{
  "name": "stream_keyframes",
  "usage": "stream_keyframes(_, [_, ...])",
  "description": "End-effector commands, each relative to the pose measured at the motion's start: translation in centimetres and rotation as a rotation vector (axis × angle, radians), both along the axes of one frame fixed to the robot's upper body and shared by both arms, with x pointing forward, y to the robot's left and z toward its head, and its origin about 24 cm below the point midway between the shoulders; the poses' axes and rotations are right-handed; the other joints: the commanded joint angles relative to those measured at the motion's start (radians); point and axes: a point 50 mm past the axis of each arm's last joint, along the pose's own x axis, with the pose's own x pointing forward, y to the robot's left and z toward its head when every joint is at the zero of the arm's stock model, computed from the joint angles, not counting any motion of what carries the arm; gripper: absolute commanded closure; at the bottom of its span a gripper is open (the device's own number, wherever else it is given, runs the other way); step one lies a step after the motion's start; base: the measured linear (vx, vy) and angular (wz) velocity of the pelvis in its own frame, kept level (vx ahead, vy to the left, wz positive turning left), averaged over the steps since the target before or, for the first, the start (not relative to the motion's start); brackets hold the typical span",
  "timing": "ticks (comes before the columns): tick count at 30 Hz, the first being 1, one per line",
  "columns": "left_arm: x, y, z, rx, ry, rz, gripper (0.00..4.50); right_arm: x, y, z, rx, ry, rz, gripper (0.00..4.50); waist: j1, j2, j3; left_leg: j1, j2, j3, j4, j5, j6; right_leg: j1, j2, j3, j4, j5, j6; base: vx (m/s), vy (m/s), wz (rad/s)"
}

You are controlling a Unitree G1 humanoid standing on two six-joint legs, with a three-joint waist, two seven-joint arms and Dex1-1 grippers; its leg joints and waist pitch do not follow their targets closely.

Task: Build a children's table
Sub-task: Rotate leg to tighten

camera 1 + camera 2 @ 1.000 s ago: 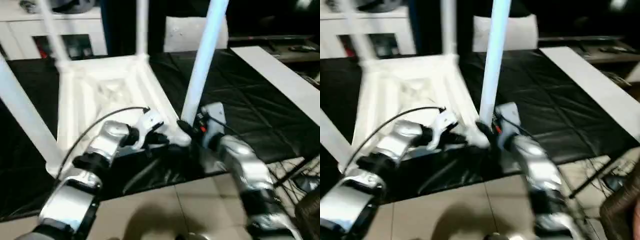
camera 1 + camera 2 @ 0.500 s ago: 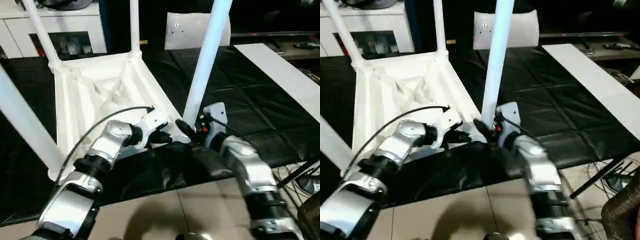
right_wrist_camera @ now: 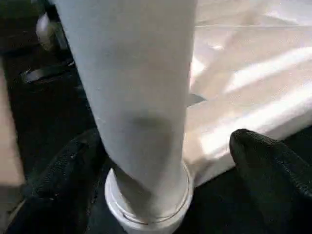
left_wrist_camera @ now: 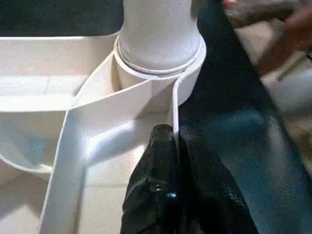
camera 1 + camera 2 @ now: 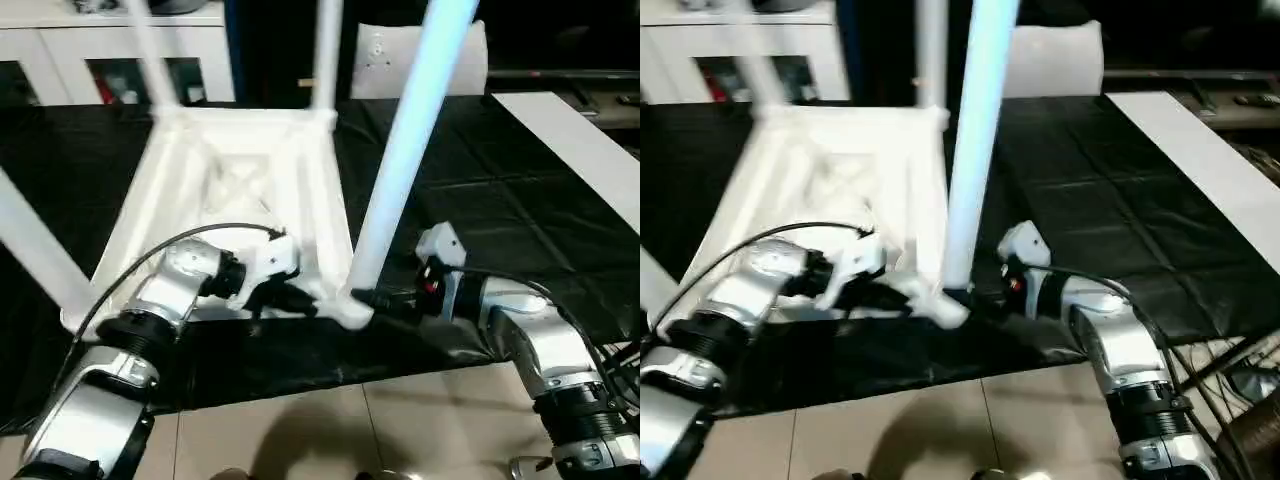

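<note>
The children's table lies upside down on a black mat, its ribbed white top facing up and its legs standing in the corner sockets. My left gripper is shut on the top's thin rim, right beside the near right corner socket. In the head views the left gripper sits just inside that corner. The near right leg rises from this socket. My right gripper is open, with one finger on each side of the leg's base and apart from it.
Further legs stand at the far left, far right and near left. A white cabinet and a flat white item stand behind. A long white panel lies at the right. Tiled floor borders the mat's front edge.
My right gripper's fingers have spread wide off the near right leg's base. The left gripper has stayed shut on the rim. The head camera has shifted.
</note>
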Motion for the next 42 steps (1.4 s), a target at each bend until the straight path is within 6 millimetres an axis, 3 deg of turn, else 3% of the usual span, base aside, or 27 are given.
stream_keyframes(1, [-0.4,-0.7,0.2,0.045,0.008,-0.124,4.50,-0.1,-0.3,0.5,-0.005,0.000,0.068,0.21,0.000,0.001,-0.061,0.016,0.041,0.001,-0.062,-0.256,0.050,0.054,-0.048,0.040,-0.056,-0.239,-0.239,0.000,0.000,0.00])
stream_keyframes(4, [-0.4,-0.6,0.3,0.056,0.012,-0.154,4.50,-0.3,-0.1,0.5,0.001,0.021,0.124,0.21,0.009,-0.002,-0.062,0.015,0.041,0.003,-0.060,-0.238,0.053,0.054,-0.049,0.039,-0.053,-0.234,-0.235,0.000,0.000,0.00])
stream_keyframes(12, [-0.5,-0.7,0.6,0.081,0.020,-0.245,4.50,-0.4,0.5,0.5,0.011,0.048,0.249,0.86,0.021,-0.003,-0.068,0.014,0.041,0.004,-0.055,-0.193,0.061,0.054,-0.048,0.038,-0.045,-0.177,-0.251,0.000,0.000,0.00])
stream_keyframes(20, [-0.5,-0.8,0.6,0.078,0.024,-0.261,4.50,-0.4,0.9,0.4,0.025,0.067,0.288,1.65,0.037,-0.003,-0.068,0.017,0.042,0.005,-0.056,-0.191,0.054,0.054,-0.049,0.038,-0.044,-0.188,-0.246,0.000,0.000,0.00])
stream_keyframes(30, [-0.5,-0.6,0.5,0.084,0.027,-0.256,4.50,-0.7,1.1,0.2,0.039,0.093,0.312,2.47,0.038,-0.004,-0.069,0.015,0.040,0.004,-0.054,-0.187,0.053,0.055,-0.049,0.038,-0.044,-0.193,-0.241,0.000,0.000,0.00])
stream_keyframes(34, [-0.1,-0.7,0.4,0.067,0.010,-0.168,4.50,-0.9,1.5,0.1,0.078,0.110,0.264,2.52,0.038,-0.004,-0.068,0.015,0.040,0.004,-0.055,-0.186,0.052,0.055,-0.048,0.038,-0.042,-0.188,-0.240,0.000,0.000,0.00])
stream_keyframes(37, [0.7,-1.7,0.5,0.023,-0.015,-0.037,4.50,-1.1,2.2,-0.3,0.083,0.094,0.182,2.54,0.038,-0.004,-0.061,0.019,0.040,0.004,-0.058,-0.230,0.033,0.048,-0.050,0.040,-0.053,-0.266,-0.221,0.000,0.000,0.00])
stream_keyframes(39, [0.8,-2.7,0.5,-0.022,-0.004,0.020,4.50,-0.9,3.0,-1.0,0.078,0.102,0.068,2.54,0.033,-0.002,-0.056,0.021,0.036,-0.002,-0.063,-0.295,0.008,0.046,-0.053,0.037,-0.066,-0.394,-0.187,0.000,0.000,0.00])
stream_keyframes(41, [0.7,-3.4,0.3,-0.041,-0.004,0.057,4.50,-0.6,3.6,-1.4,0.070,0.104,-0.011,2.55,0.018,-0.005,-0.050,0.022,0.031,-0.011,-0.067,-0.361,-0.016,0.041,-0.054,0.031,-0.084,-0.545,-0.125,0.000,0.000,0.00])
stream_keyframes(42, [0.7,-3.6,0.2,-0.046,-0.004,0.069,4.50,-0.6,3.8,-1.6,0.070,0.106,-0.031,2.55,0.012,-0.005,-0.049,0.022,0.031,-0.013,-0.067,-0.372,-0.021,0.041,-0.054,0.031,-0.086,-0.570,-0.114,0.000,0.000,0.00])
